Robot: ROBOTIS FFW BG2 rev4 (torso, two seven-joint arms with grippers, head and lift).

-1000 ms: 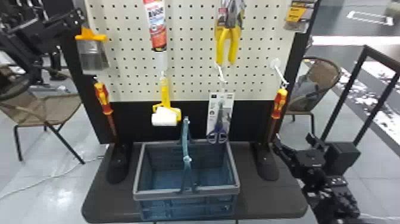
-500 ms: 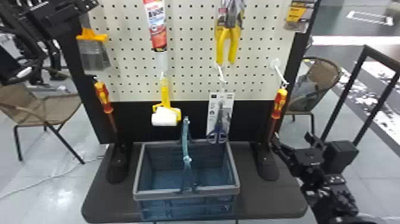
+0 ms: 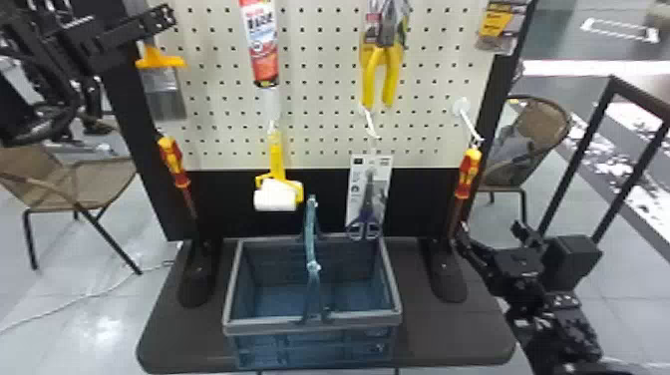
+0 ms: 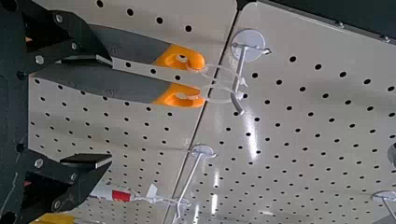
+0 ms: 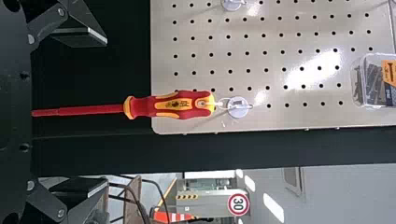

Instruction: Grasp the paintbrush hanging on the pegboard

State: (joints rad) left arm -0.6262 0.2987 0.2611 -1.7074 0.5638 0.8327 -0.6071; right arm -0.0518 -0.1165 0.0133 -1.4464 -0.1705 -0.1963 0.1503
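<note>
Fingers apart, my left claw (image 4: 108, 109) hangs at the orange-handled paintbrush (image 3: 159, 90) on the pegboard (image 3: 324, 99), upper left of the head view. My right claw (image 5: 106, 112), also apart, waits lower right.

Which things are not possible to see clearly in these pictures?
- Left wrist view: the bristles of the paintbrush lie behind a finger of the left gripper; whether they touch is unclear.
- Head view: the pack at the top corner of the pegboard is cut off by the top edge.
</note>
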